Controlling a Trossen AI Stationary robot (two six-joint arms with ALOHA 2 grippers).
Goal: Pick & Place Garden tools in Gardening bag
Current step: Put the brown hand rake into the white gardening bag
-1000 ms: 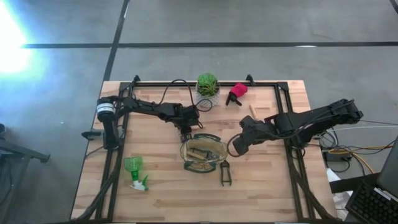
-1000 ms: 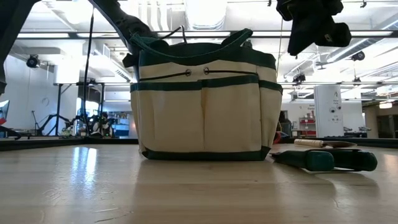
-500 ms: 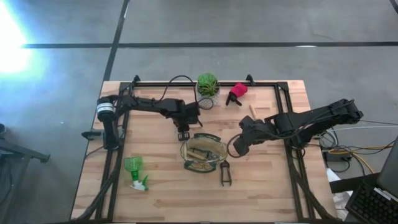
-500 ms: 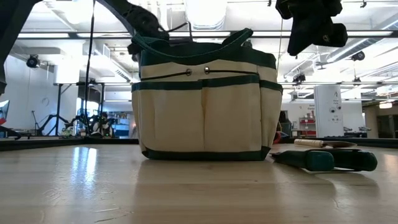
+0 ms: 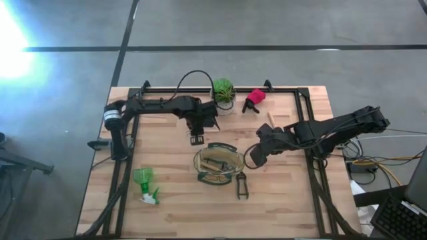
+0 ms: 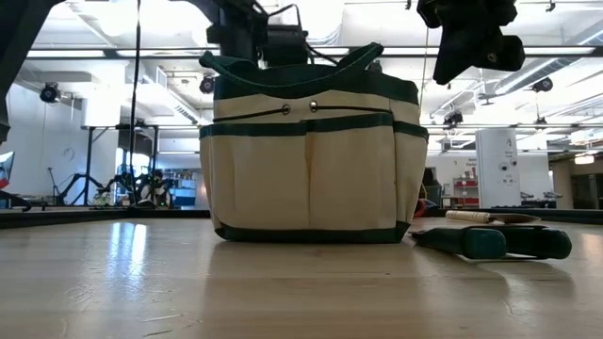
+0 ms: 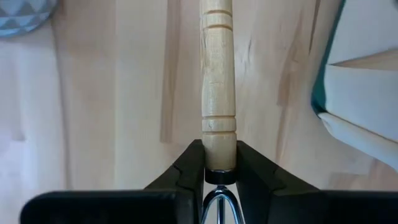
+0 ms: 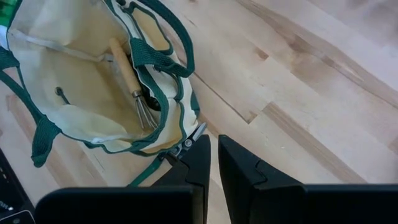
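left arm: reaches across the table's far side, elbow bent
left gripper point(image 7: 220, 163): fingers clamped on a wooden handle
right arm: stretched in from the right edge
right gripper point(image 8: 213, 163): fingers nearly together, holding nothing

A strong white glare burns out the floor point(image 5: 13, 47) at the left edge of the high view, while the counter point(image 5: 173, 200) is evenly and softly lit with faint shadows. In the low view, ceiling lights point(image 6: 311, 14) shine from behind, leaving the gardening bag point(image 6: 306, 155) backlit and throwing pale reflections on the counter's near, blurred surface. The left wrist view is bright and washed pale, soft at its corners. The right wrist view is sharp.
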